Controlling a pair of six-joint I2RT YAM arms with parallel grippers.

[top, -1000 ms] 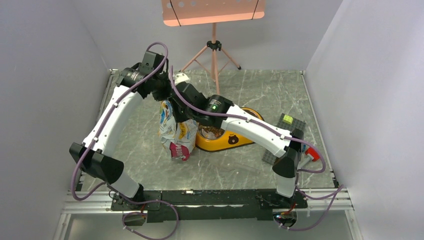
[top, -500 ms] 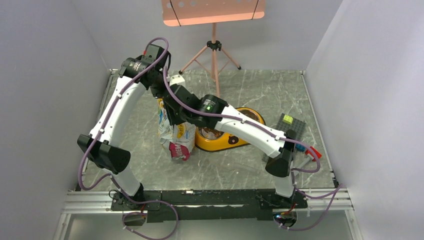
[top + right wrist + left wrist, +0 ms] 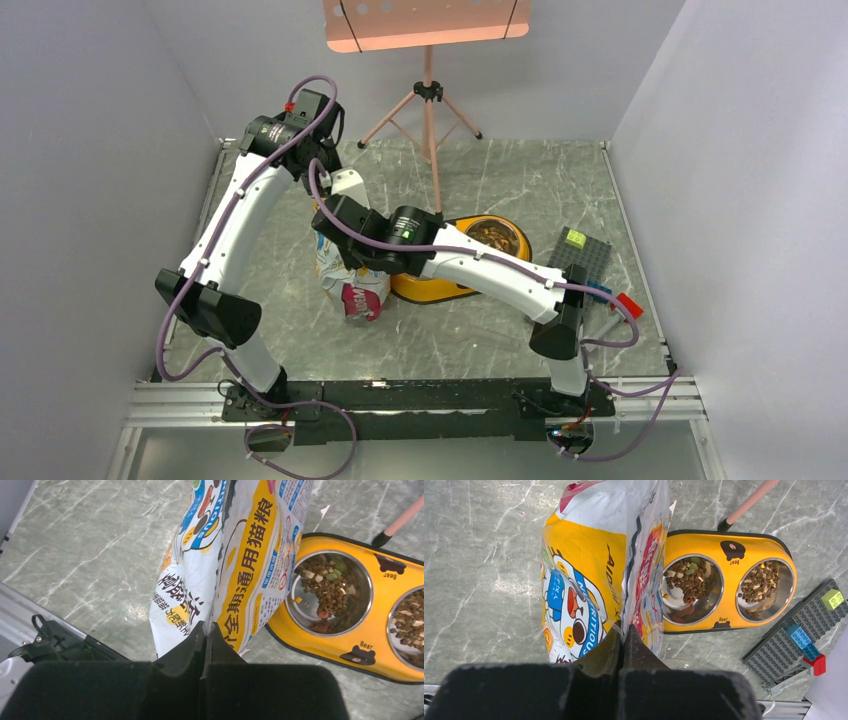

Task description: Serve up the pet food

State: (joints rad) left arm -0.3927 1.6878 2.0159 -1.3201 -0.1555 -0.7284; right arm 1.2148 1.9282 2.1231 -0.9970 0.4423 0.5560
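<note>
The top external view sits high above and behind the arm bases, looking down and forward over the whole table [image 3: 470, 335] from afar. The left wrist view looks steeply down past the left pincer [image 3: 623, 636], the right wrist view past the right pincer [image 3: 207, 629], both close in. All three share the bag [image 3: 589, 570] and yellow feeder [image 3: 730, 592]

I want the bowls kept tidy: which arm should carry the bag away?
Probably the left. The left fingers pinch the bag top, with bare table on that side. The right fingers pinch it too, but that arm stretches across the feeder.
</note>
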